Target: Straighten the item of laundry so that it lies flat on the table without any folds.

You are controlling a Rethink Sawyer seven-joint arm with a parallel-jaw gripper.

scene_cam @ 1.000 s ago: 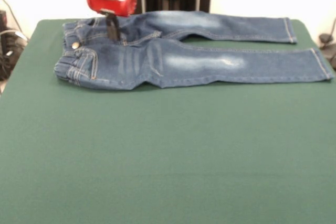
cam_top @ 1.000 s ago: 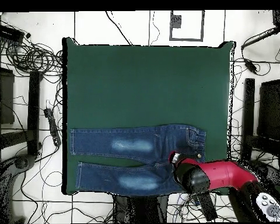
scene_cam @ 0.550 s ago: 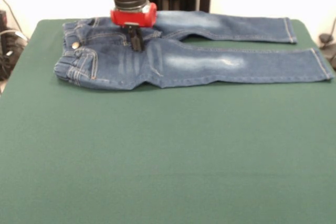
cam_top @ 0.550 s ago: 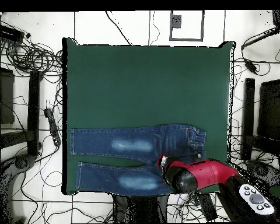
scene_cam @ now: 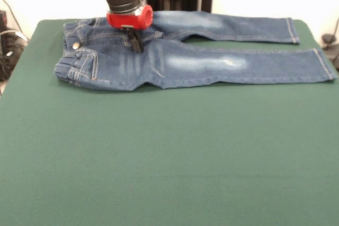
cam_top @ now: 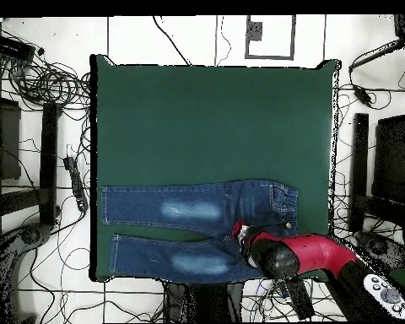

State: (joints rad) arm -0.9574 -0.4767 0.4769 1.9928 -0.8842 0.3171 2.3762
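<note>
1. While the jeans (scene_cam: 180,56) lie spread along the far part of the green surface (scene_cam: 169,157), the claw (scene_cam: 136,43) stands on the denim near the crotch, just below the fly seam, with its dark tips touching or almost touching the cloth.
2. Judging from that spot, the arm is placed to press or nip the fabric where the two legs meet, probably to tug out the slight bunching at the seat.
3. Both legs run out towards the picture's right in the front view, nearly parallel, with a thin wedge of green showing between them; they look flat already.
4. At the waistband (scene_cam: 74,62) end the denim sits thicker and a little rumpled, so in my judgement this is the part that most needs smoothing.
5. From overhead, the jeans (cam_top: 197,228) sit close to the surface's edge (cam_top: 94,169) on the robot's side, leaving most of the green bare.
6. The claw is pressed together: in the front view its tips merge into one dark shape, but from overhead the red wrist (cam_top: 278,253) hides them.
7. That wrist also covers part of the seat and one hip in the overhead view, so any fold beneath it cannot be judged.
</note>
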